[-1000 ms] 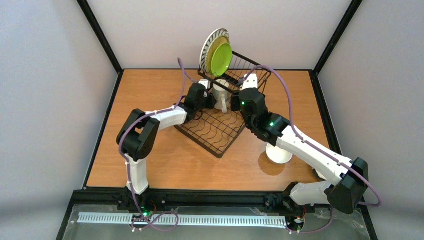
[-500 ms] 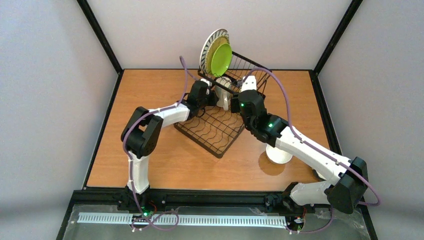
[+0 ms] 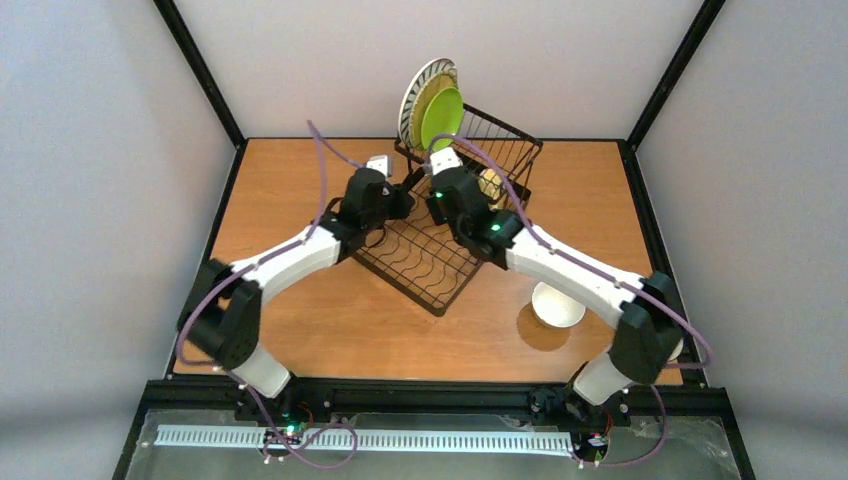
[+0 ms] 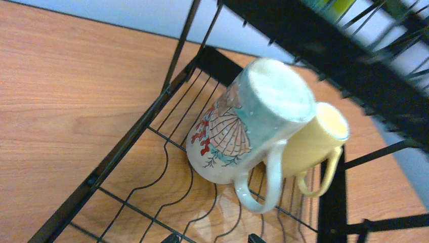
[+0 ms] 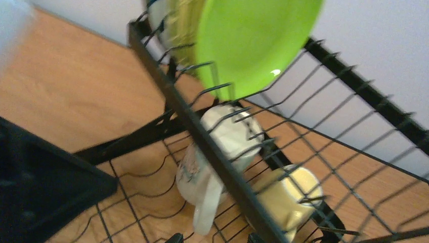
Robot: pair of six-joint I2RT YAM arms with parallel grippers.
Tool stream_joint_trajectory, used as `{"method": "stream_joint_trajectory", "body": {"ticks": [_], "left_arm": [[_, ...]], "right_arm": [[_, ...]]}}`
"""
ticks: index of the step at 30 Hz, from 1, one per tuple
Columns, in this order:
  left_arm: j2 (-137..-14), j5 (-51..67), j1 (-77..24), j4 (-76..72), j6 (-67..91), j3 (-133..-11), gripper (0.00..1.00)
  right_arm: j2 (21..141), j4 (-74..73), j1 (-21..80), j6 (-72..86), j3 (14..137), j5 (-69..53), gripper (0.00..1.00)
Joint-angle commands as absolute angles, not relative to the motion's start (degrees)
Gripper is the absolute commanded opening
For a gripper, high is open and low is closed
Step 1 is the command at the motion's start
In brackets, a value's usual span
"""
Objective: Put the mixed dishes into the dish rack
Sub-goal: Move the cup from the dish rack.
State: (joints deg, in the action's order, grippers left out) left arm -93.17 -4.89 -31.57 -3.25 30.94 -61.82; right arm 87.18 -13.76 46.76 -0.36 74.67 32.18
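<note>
Wooden table (image 3: 300, 180), walled on three sides, with two arms reaching in from the near edge. Dish rack (image 3: 430, 265): black wire, set corner-on at the table's middle, flat wavy-wire tray nearer, taller basket at the far end. Standing on edge at the basket's far left corner, stacked face to face: lime-green plate (image 3: 443, 118) in front, woven bamboo plate (image 3: 430, 93) behind it, striped plate (image 3: 412, 100) at the back, all rising above the wire. On the tray, in the corner against the basket: shell-painted mug (image 4: 238, 126), tilted, what looks like its base uppermost, handle towards the near side; yellow mug (image 4: 317, 139) to its right, with a gap between them, leaning the same way. Small white dish (image 3: 558, 303): on the bare table to the right, well apart from the rack, beside the right forearm. Left gripper (image 4: 211, 239): over the tray, facing the mugs, jaws spread apart, nothing between them. Right gripper (image 5: 212, 239): by the basket rim, looking through the wires at the same mugs, jaws likewise parted and empty.
</note>
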Motion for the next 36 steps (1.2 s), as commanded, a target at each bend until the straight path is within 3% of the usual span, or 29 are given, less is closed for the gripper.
{"method": "stream_joint_trajectory", "body": {"ticks": [1,19,30,36], "left_arm": [[-84.2,-7.6,-32.0,2.3,34.8,-57.1,0.77],[-49.2,-11.8,-32.0,11.5,49.6,-37.2,0.77],[-39.3,-10.4,-32.0,14.9,50.7,-34.5,0.77],[-35.8,-9.9,-32.0,16.6,50.3,-34.1,0.77]], "right_arm": [[92.9,-17.8,50.0,-5.7,77.8,34.3,0.73],[115.6,1.0,57.5,-22.9,80.0,53.0,0.72],[128.8,11.4,55.5,-34.9,86.8,58.1,0.70],[132.0,7.5,52.3,-33.1,91.0,61.0,0.69]]}}
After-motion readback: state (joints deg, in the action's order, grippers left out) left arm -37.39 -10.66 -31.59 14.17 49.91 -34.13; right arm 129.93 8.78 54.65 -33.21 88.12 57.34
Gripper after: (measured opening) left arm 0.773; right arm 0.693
